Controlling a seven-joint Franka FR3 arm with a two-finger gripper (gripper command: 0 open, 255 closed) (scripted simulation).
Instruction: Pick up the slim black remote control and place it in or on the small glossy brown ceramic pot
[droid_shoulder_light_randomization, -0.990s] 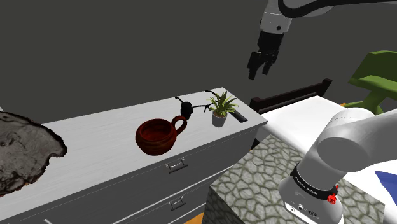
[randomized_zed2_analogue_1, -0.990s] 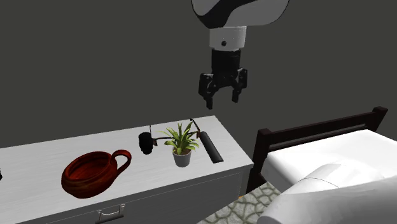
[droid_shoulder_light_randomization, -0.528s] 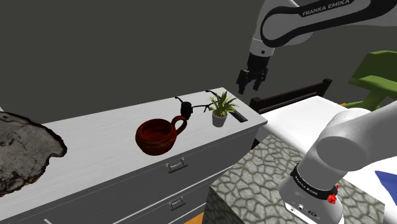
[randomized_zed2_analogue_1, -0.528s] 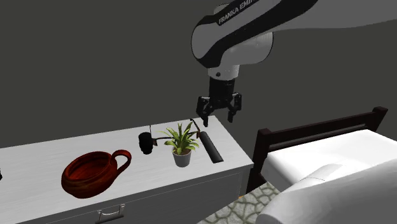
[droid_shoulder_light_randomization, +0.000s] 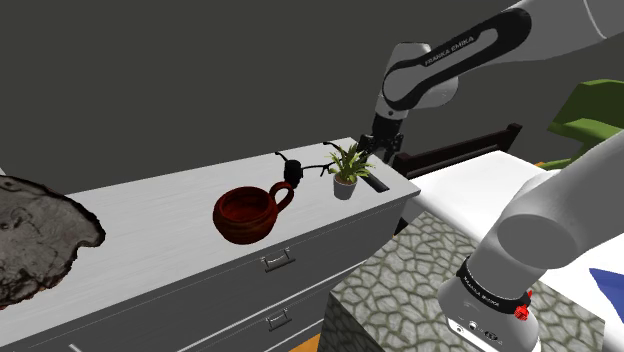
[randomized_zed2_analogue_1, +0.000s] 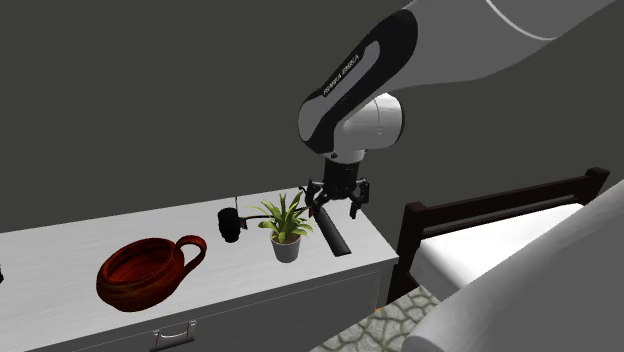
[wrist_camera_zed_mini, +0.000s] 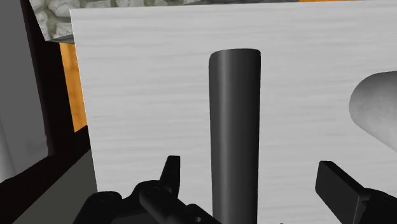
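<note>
gripper (randomized_zed2_analogue_1: 338, 205) hovering low, jaws spread, straddling black remote (wrist_camera_zed_mini: 235, 127) without touching, remote lying on white dresser (randomized_zed2_analogue_1: 200, 290), its near end cut off in wrist view, in second exterior view at 3 o'clock of plant (randomized_zed2_analogue_1: 285, 225), brown pot (randomized_zed2_analogue_1: 140, 272) sitting at 8 o'clock of plant

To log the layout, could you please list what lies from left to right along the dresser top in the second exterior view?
brown pot → small black object → potted plant → black remote control

Pot (droid_shoulder_light_randomization: 245, 212), frame lower left: glossy red-brown; dresser top (droid_shoulder_light_randomization: 150, 215) is white with faint streaks. Remote (droid_shoulder_light_randomization: 376, 185) is black, plant (droid_shoulder_light_randomization: 348, 160) green in a white planter (droid_shoulder_light_randomization: 344, 189); floor (droid_shoulder_light_randomization: 420, 260), lower right, shows grey cobbles.
</note>
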